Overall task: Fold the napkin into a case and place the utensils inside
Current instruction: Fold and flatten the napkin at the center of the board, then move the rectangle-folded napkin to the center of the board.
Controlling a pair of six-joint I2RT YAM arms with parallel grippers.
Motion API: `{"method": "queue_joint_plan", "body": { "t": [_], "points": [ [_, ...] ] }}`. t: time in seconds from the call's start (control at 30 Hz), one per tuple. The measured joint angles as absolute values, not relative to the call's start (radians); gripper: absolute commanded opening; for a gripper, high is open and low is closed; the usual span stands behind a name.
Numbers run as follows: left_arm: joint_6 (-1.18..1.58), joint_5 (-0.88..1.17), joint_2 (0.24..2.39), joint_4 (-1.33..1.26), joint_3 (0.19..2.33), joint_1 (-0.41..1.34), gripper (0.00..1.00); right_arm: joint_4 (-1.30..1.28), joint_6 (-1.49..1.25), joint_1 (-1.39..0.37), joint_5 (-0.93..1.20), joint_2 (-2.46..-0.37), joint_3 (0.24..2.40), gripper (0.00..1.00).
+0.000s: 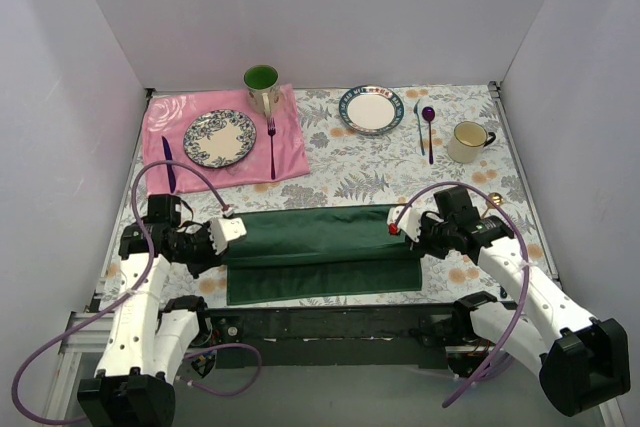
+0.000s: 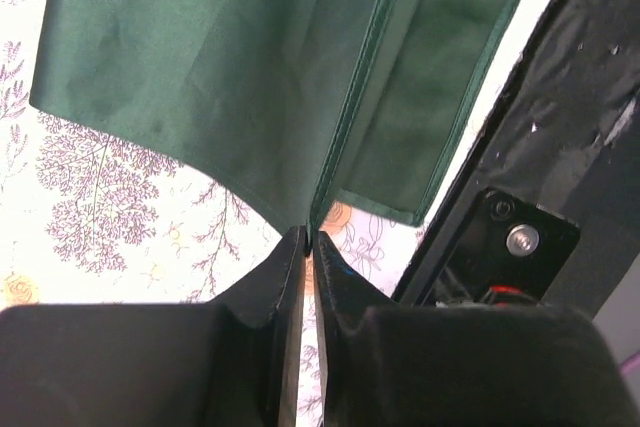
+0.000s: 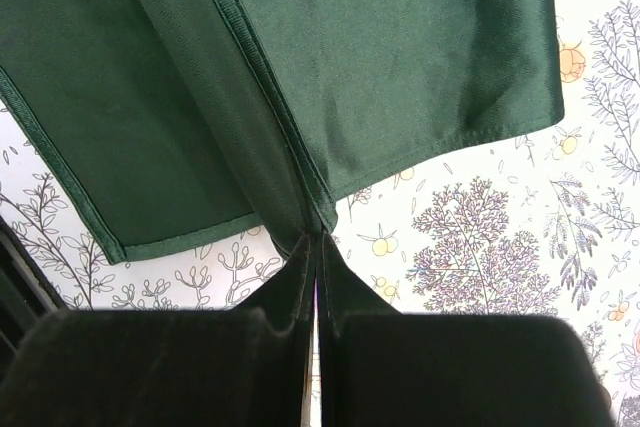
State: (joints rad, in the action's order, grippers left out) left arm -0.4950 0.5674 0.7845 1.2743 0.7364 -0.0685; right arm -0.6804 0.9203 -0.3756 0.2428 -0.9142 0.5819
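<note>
The dark green napkin (image 1: 320,247) lies spread wide across the near part of the floral table, with one layer drawn over another. My left gripper (image 1: 226,235) is shut on its left hemmed edge (image 2: 330,162), and its fingertips meet at the cloth (image 2: 308,239). My right gripper (image 1: 400,227) is shut on the right hemmed edge (image 3: 290,162), pinching it at the tips (image 3: 320,237). A gold utensil head (image 1: 494,200) shows beside my right arm, the rest of it hidden. A slim piece (image 1: 419,125) lies at the back right.
A pink cloth (image 1: 290,152) at the back left carries a patterned plate (image 1: 219,138), a pink fork (image 1: 271,142) and a purple knife (image 1: 168,162). A green mug (image 1: 261,85), a small plate (image 1: 371,109), a purple spoon (image 1: 429,127) and a cream mug (image 1: 469,141) stand behind. A black rail (image 1: 340,319) runs along the near edge.
</note>
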Motion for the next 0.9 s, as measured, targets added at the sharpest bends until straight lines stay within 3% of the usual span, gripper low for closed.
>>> {"method": "queue_joint_plan", "body": {
  "t": [0.1, 0.13, 0.17, 0.2, 0.27, 0.33, 0.43, 0.6, 0.9],
  "points": [
    [-0.532, 0.567, 0.793, 1.304, 0.745, -0.069, 0.20, -0.685, 0.920, -0.376, 0.238, -0.924, 0.583, 0.01],
    [-0.543, 0.567, 0.798, 1.314, 0.748, -0.069, 0.37, -0.690, 0.920, -0.376, 0.236, -0.928, 0.584, 0.08],
    [-0.557, 0.567, 0.802, 1.319, 0.751, -0.069, 0.43, -0.697, 0.922, -0.376, 0.235, -0.931, 0.586, 0.35],
    [-0.570, 0.568, 0.802, 1.322, 0.753, -0.069, 0.46, -0.704, 0.924, -0.376, 0.234, -0.933, 0.589, 0.47],
    [-0.585, 0.569, 0.797, 1.330, 0.757, -0.069, 0.47, -0.720, 0.928, -0.376, 0.232, -0.931, 0.596, 0.71],
    [-0.591, 0.562, 0.789, 1.336, 0.760, -0.069, 0.47, -0.739, 0.934, -0.377, 0.231, -0.924, 0.611, 0.79],
    [-0.574, 0.556, 0.797, 1.343, 0.772, -0.069, 0.47, -0.785, 0.933, -0.377, 0.242, -0.908, 0.665, 0.79],
    [-0.541, 0.588, 0.875, 1.341, 0.826, -0.069, 0.58, -0.825, 0.910, -0.378, 0.274, -0.916, 0.781, 0.72],
    [-0.264, 0.531, 1.145, 1.069, 0.829, -0.043, 0.59, -0.831, 0.779, -0.380, 0.290, -1.119, 0.790, 0.63]
  ]
}}
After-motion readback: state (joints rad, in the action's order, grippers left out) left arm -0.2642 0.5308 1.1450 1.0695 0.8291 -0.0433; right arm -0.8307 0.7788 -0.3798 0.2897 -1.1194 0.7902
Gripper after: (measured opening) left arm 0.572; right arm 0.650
